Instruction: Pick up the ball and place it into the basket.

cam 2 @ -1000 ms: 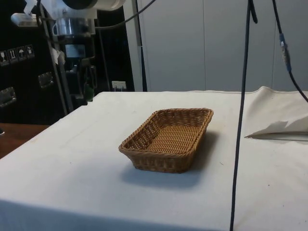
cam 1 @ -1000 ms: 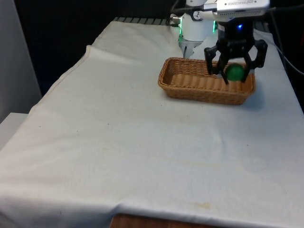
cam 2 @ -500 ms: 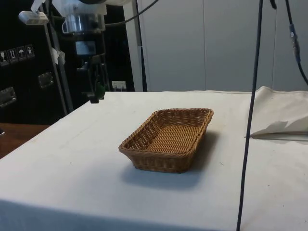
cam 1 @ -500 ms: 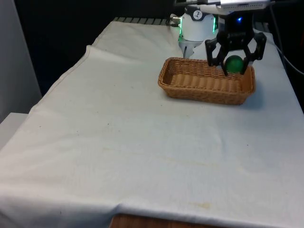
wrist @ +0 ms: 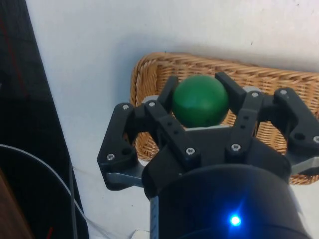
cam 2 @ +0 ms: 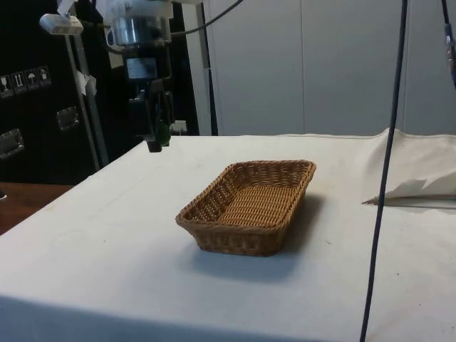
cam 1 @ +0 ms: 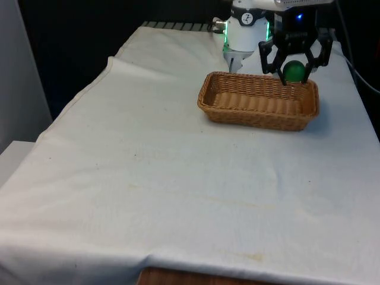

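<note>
- The claw point(cam 1: 293, 66) hangs in the air above the basket point(cam 1: 259, 100), over the end that lies toward the front view's right and by its near rim.
- The ball point(cam 1: 293, 71) is green and sits between the two black fingers point(cam 1: 268, 58), which are clamped on it from either side.
- In the wrist view the ball point(wrist: 200, 100) fills the gap of the claw point(wrist: 199, 102), with a finger point(wrist: 167, 94) pressed against each flank and the ball's rounded face about level with the tips.
- In that same view the basket point(wrist: 149, 74) lies under the ball: its woven rim curves around behind it, and one corner of the basket shows beside the claw.
- The ball is off the cloth point(cam 1: 154, 178) and does not touch the basket; open air shows between it and the wicker floor in the front view.
- In the side view the claw point(cam 2: 157, 137) points straight down, held higher than the basket point(cam 2: 249, 206) and off toward the basket's far-left corner; a sliver of green point(cam 2: 164, 132) shows between the fingers.
- The basket is a shallow, oblong, tan wicker tray resting flat on the cloth point(cam 2: 92, 242), with nothing lying inside it.
- A black cable point(cam 2: 388, 164) hangs down in the side view, clear to the right of the basket.
</note>
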